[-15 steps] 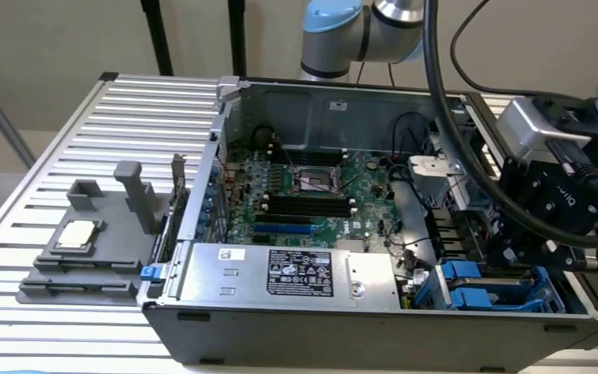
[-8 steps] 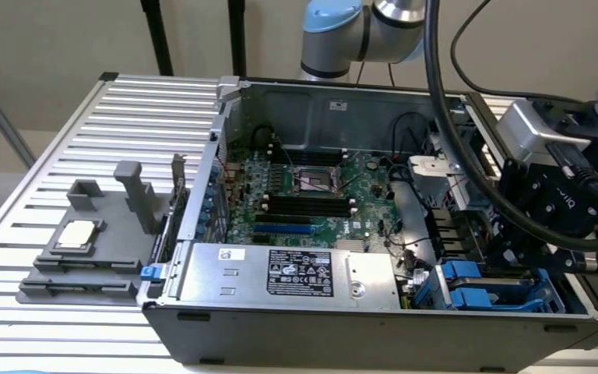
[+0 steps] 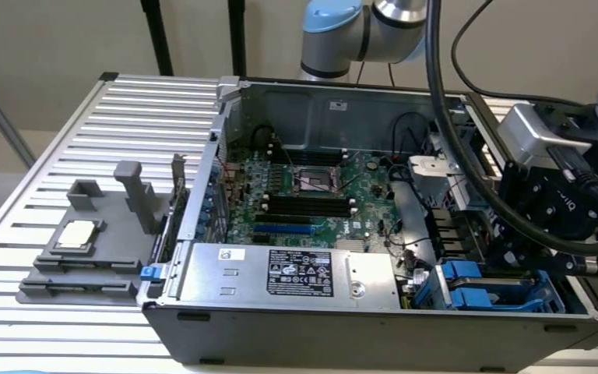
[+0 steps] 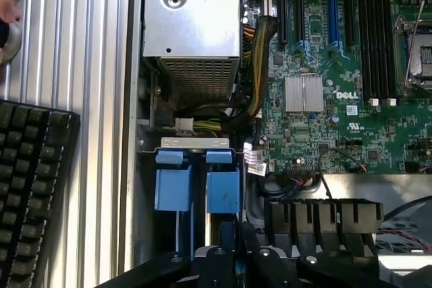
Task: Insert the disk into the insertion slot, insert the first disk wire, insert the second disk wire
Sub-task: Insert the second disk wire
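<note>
I see the gripper point(image 4: 233, 251) pinched nearly shut, hovering over the insertion slot point(image 4: 196, 180) beside the power supply point(image 3: 278, 273); can't tell if it's holding anything.

Beige wall point(image 3: 40, 39); ribbed metal table point(image 3: 91, 140)

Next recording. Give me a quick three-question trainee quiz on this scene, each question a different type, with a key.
1. True or false: the power-supply box lies outside the computer case.
2. What colour are the tabs on the insertion slot nearest the gripper? A red, B blue, C yellow.
3. Fill in: in the wrist view, the black thing on the slatted table beside the case is a ___.

Key: 1 false; 2 B; 3 keyboard.
</note>
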You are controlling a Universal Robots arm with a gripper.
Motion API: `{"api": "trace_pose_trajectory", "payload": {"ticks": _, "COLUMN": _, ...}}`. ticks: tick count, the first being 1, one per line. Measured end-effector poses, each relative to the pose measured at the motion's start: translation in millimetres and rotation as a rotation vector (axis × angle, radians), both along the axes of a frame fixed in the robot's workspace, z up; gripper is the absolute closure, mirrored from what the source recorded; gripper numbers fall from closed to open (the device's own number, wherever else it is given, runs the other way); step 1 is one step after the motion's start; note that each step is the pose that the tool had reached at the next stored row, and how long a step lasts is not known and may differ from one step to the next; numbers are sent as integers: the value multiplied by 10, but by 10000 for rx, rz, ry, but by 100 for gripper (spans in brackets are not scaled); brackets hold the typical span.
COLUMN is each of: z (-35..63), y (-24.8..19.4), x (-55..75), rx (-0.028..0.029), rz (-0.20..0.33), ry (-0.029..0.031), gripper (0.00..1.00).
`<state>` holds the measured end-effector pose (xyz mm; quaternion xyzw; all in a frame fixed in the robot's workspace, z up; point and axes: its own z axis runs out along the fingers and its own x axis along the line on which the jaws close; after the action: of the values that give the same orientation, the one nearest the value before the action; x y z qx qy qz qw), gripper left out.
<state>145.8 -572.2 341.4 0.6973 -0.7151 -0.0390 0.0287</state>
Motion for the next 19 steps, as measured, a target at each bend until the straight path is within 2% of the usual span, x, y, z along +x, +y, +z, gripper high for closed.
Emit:
{"api": "trace_pose_trajectory", "payload": {"ticks": 6, "z": 0, "y": -3, "x": 1, "rx": -4, "rz": 1, "ry": 0, "gripper": 84}}
{"api": "trace_pose_trajectory", "payload": {"ticks": 16, "z": -59, "y": -9, "x": 2, "rx": -3, "rz": 2, "ry": -3, "gripper": 84}}
{"api": "trace_pose_trajectory", "payload": {"ticks": 18, "z": -38, "y": -9, "x": 2, "rx": 16, "rz": 2, "ry": -2, "gripper": 82}}
{"api": "trace_pose_trajectory", "payload": {"ticks": 19, "z": -2, "y": -10, "x": 2, "rx": 11, "rz": 2, "ry": 0, "gripper": 76}}
